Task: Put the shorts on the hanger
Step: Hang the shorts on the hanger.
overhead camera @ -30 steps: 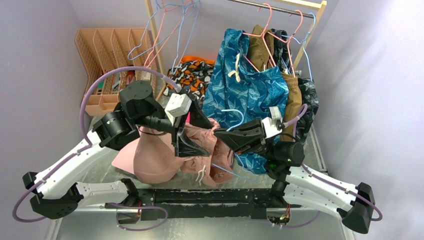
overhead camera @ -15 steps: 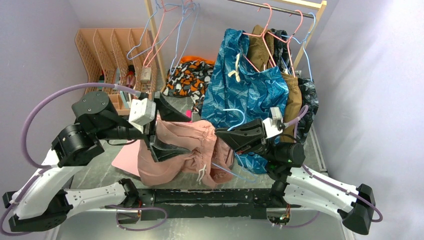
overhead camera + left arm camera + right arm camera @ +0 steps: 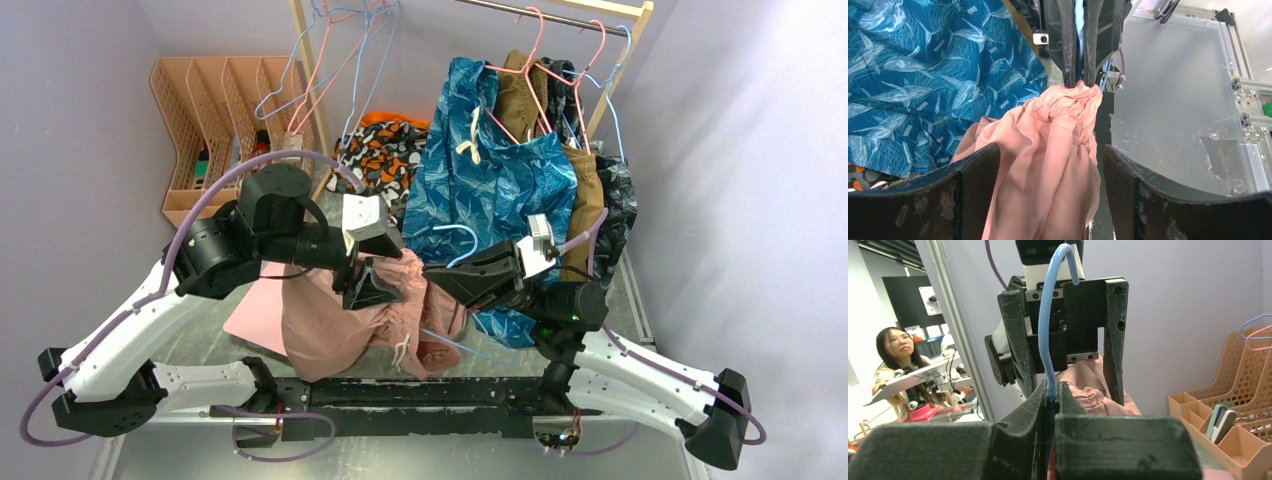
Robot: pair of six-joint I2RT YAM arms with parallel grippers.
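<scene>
Starts, well to the left of the left fingers [image 3: 973, 192], with a peach slotted organiser [image 3: 200, 110]. Shows the left fingers spread wide, dusty-pink shorts [image 3: 1048, 160] bunched loosely between them, not visibly pinched. Notes a flat pink board [image 3: 250, 320] lying below those fingers on the desk [image 3: 1173, 110]. Follows the shorts rightward to the right fingers [image 3: 1037, 407], gathered waistband touching their ends, legs drooping below both pairs of fingers toward the desk. Finds the right fingers clamped narrow on the light-blue wire hanger [image 3: 1044, 340], hook curling up above them. Ends with a blue fish-print garment [image 3: 500, 170] hanging just beyond the right fingers.

Appears to catch the shorts already hanging on the hanger. Risks dragging the waistband away from the wire by closing the left fingers on too thick a bunch and pulling. Risks twisting the thin hanger in the right fingers' pinch through any sideways tug. Risks snagging hook or fabric on the blue garment so close behind.

Carries small white words on the blue print, seemingly "SHARK", too small to confirm. Offers no other readable brand or label.
</scene>
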